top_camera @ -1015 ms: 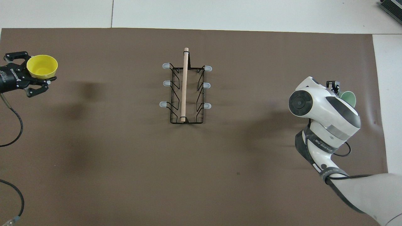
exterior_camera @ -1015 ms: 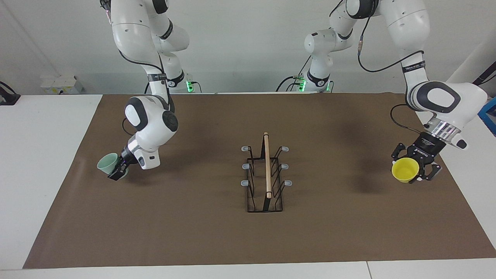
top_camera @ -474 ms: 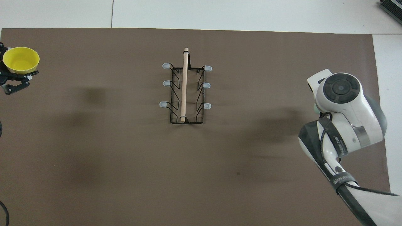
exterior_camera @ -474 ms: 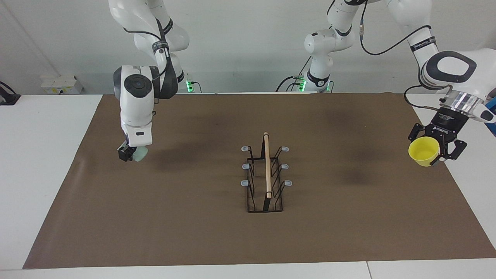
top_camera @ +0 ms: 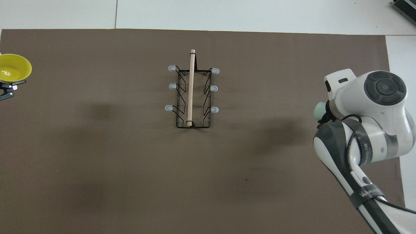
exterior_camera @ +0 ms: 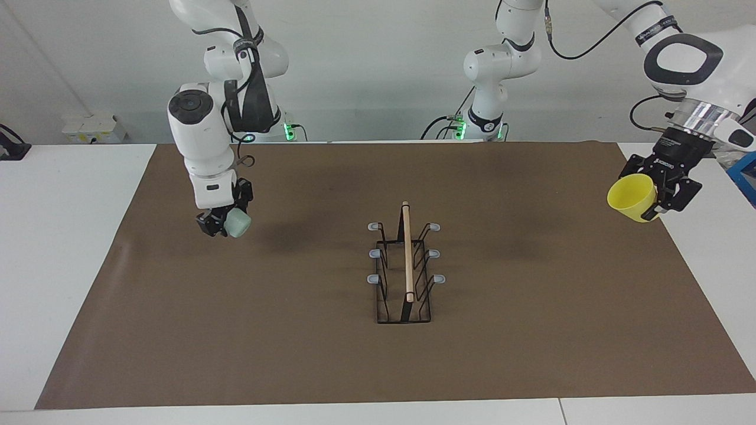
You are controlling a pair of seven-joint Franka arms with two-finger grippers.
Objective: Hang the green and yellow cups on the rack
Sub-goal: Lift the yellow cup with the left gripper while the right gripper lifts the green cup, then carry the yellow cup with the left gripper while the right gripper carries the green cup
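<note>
The black wire rack [exterior_camera: 406, 273] [top_camera: 191, 94] with its wooden top rod stands mid-mat, and its grey-tipped prongs are bare. My right gripper [exterior_camera: 220, 224] hangs in the air over the mat toward the right arm's end, shut on the pale green cup [exterior_camera: 238, 224] [top_camera: 318, 110], which lies on its side. In the overhead view the right arm hides most of that cup and the gripper. My left gripper [exterior_camera: 660, 195] is raised over the mat's edge at the left arm's end, shut around the body of the yellow cup [exterior_camera: 632, 198] [top_camera: 15, 67].
A brown mat [exterior_camera: 295, 330] covers the table, with white tabletop [exterior_camera: 53, 248] at both ends. A blue object [exterior_camera: 745, 177] sits at the frame's edge next to the left gripper. The rack is the only thing standing on the mat.
Both arms have lifted their cups off the mat. The right wrist has turned the green cup onto its side and carried it toward the rack. The yellow cup rose and moved toward the table's end.
</note>
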